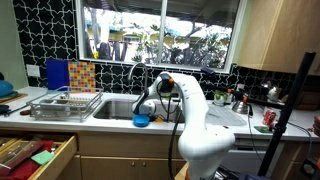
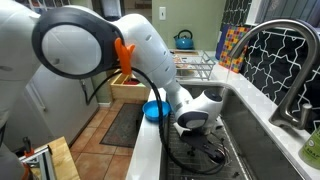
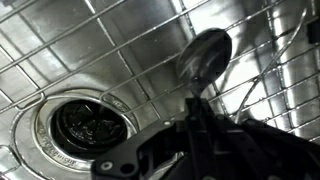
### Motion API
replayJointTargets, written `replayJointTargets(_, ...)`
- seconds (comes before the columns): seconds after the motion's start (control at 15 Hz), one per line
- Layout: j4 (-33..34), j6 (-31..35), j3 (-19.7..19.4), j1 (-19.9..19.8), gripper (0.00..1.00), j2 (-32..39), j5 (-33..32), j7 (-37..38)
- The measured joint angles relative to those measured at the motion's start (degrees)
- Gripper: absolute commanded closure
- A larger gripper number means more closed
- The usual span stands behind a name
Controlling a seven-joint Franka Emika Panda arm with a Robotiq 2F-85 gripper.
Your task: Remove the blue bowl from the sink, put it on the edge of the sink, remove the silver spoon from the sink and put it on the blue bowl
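The blue bowl [image 1: 141,120] stands on the sink's front edge and shows in both exterior views [image 2: 154,110]. My gripper [image 2: 192,121] reaches down into the steel sink [image 2: 240,140], just behind the bowl [image 1: 152,108]. In the wrist view the silver spoon [image 3: 204,55] points away from me over the wire grid on the sink bottom [image 3: 60,50]. Its handle runs into my dark fingers [image 3: 196,108], which look shut on it. I cannot tell whether the spoon is off the grid. The drain [image 3: 85,125] lies to the left.
A curved faucet [image 1: 140,74] [image 2: 285,55] rises behind the sink. A wire dish rack [image 1: 65,104] stands on the counter beside the sink. A drawer [image 1: 35,155] hangs open below. A red can [image 1: 268,118] and clutter sit on the counter's other side.
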Motion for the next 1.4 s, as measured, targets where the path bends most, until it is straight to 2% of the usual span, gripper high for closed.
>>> replayJointTargets(0.27,0.0,-0.5,0.1,0.0,0.98,0.0,0.0,0.0)
replayJointTargets(0.53,-0.4,-3.7,-0.6,0.2,0.98,-1.4,-0.6,0.0)
replayJointTargets(1.0,-4.9,-7.6,-4.4,1.8,0.98,-7.9,-3.8,0.0)
replayJointTargets(1.4,-9.0,-10.5,-5.1,2.2,0.98,-12.9,-4.5,-1.1)
